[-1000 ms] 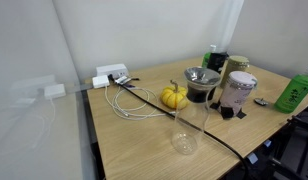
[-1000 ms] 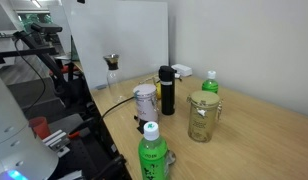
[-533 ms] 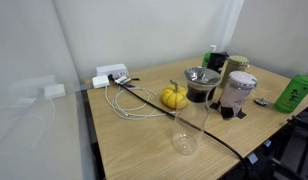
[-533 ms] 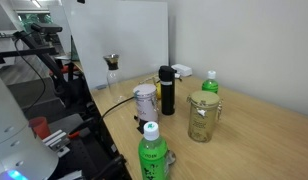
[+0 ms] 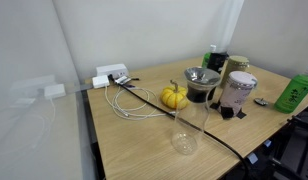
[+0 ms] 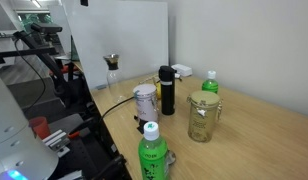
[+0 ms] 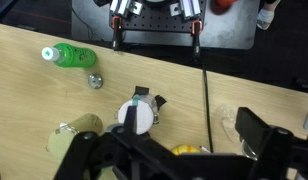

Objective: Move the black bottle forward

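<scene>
Black bottle [image 6: 166, 92] upright beside lidded jar [image 6: 144, 103], green bottle [image 6: 151, 158] white-capped

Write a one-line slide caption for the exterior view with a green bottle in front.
Black bottle upright on a wooden table beside a white-lidded cup, green bottle nearest the camera.

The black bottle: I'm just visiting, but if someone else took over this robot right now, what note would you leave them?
Gripper: fingers open and empty, high above the table in the wrist view.
Black bottle: upright on the wooden table, beside the white-lidded cup, not gripped.
Done: nothing yet.
Left: come down, grasp the bottle, move it forward, release.
</scene>
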